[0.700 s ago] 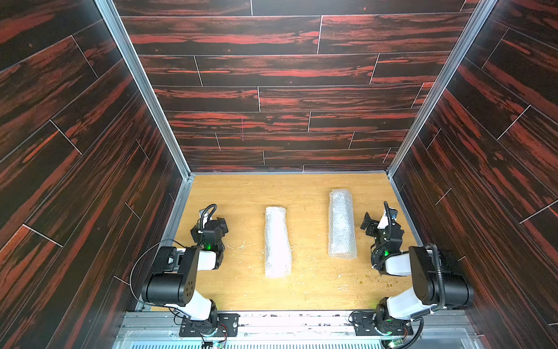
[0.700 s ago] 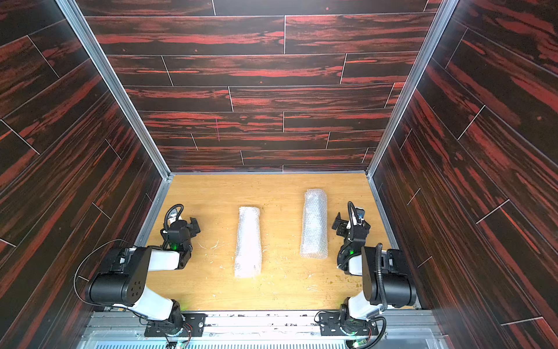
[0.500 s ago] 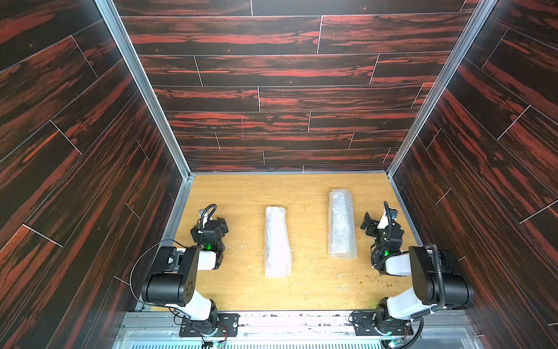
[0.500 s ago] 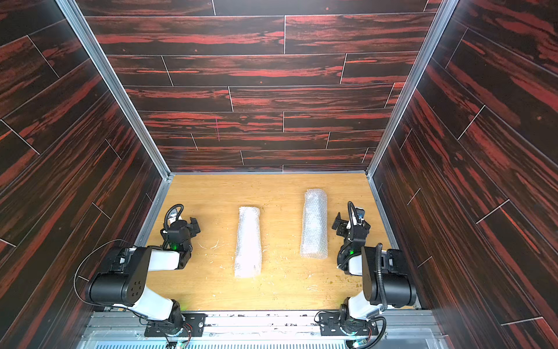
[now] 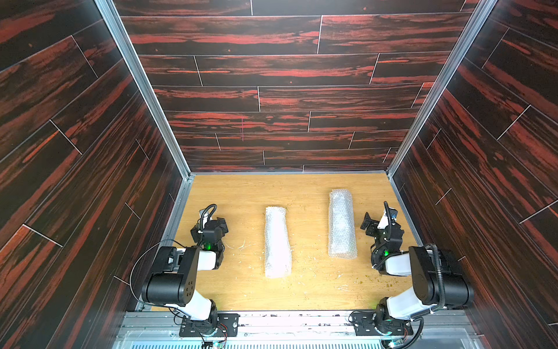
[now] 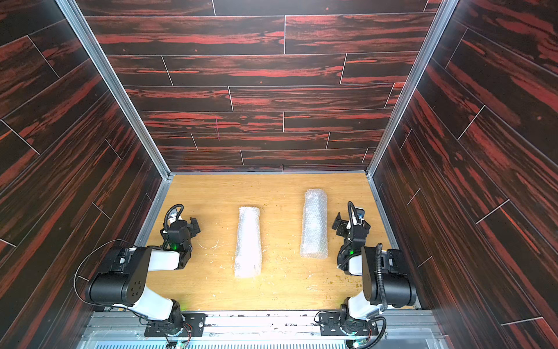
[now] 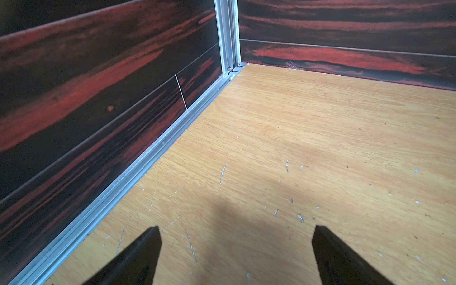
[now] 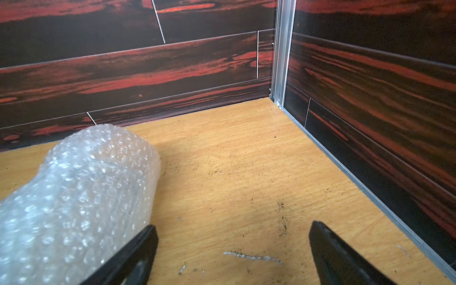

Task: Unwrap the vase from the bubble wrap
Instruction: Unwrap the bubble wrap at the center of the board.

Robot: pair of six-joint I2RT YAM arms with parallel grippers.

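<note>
Left roll and right roll of bubble wrap, contents hidden; scuffed counter, dark red walls; left tool, right tool apart.

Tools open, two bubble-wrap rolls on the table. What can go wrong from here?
1. No vase shows through the left roll or the right roll; the wrong one may get opened first.
2. Both lie on their sides with no loose edge visible: a tug may just roll them.
3. The right tool sits close beside the right roll and may knock it.
</note>
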